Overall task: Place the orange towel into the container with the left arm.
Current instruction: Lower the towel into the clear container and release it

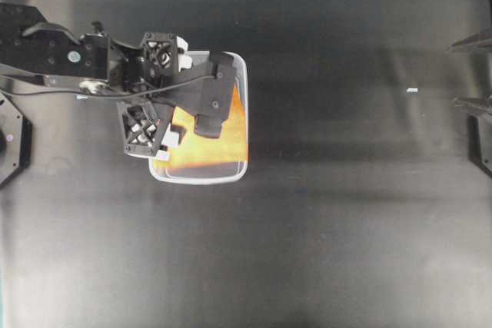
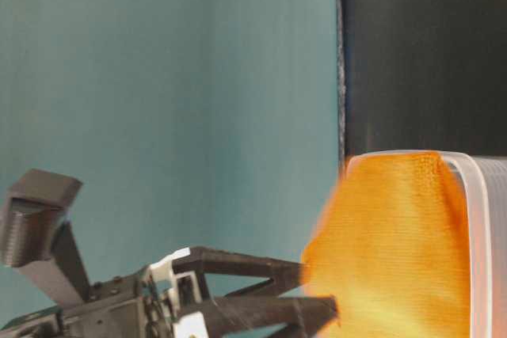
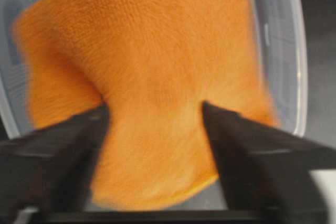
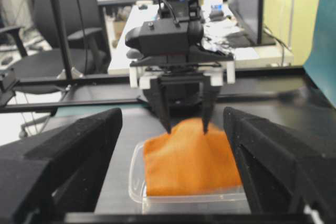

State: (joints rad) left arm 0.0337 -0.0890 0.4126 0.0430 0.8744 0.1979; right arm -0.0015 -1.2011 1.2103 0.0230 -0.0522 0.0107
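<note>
Orange towel (image 4: 189, 157) is draped in the container (image 4: 137, 182), one edge bunched up where the left gripper (image 4: 185, 127) pinched a fold from above, so most cloth has settled inside while that part tents over the rim. Likely next: lift clear, now that the cloth is let go. Right gripper (image 1: 473, 71) sits parked at the worktop (image 1: 346, 228) edge, fingers spread, empty.

Overhead looks straight down; table-level low, close; wrist views share container (image 3: 294, 51).
</note>
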